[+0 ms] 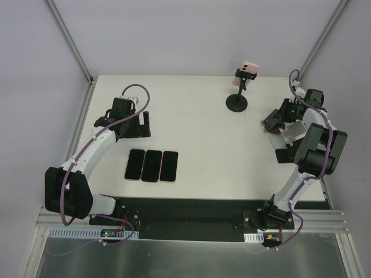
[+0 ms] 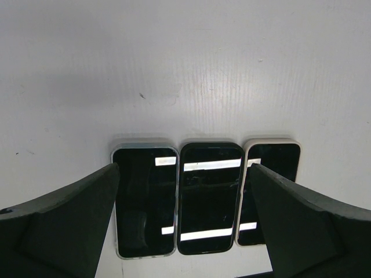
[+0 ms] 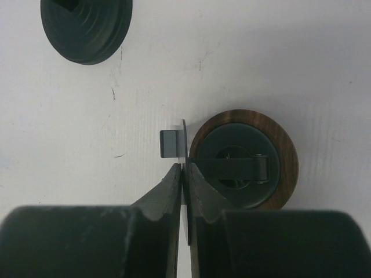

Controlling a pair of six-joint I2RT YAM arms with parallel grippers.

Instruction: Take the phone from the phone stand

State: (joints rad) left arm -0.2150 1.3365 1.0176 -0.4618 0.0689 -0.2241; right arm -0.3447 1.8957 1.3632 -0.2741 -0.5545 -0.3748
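Observation:
A pink phone point(image 1: 249, 70) is clamped upright in the black phone stand point(image 1: 236, 103) at the back of the table; its round base point(image 3: 87, 26) shows at the top left of the right wrist view. To the right of that stand, my right gripper point(image 1: 271, 123) point(image 3: 182, 168) is shut on the thin upright plate point(image 3: 184, 136) of a second stand with a wood-rimmed round base point(image 3: 287, 156). My left gripper point(image 1: 139, 124) point(image 2: 184, 168) hangs wide open at the left, holding nothing, far from the phone.
Three dark-screened phones point(image 1: 152, 165) point(image 2: 208, 197) lie flat side by side in front of the left gripper. A grey plate-like stand point(image 1: 291, 132) sits close under the right arm. The table's right edge runs just beyond that arm.

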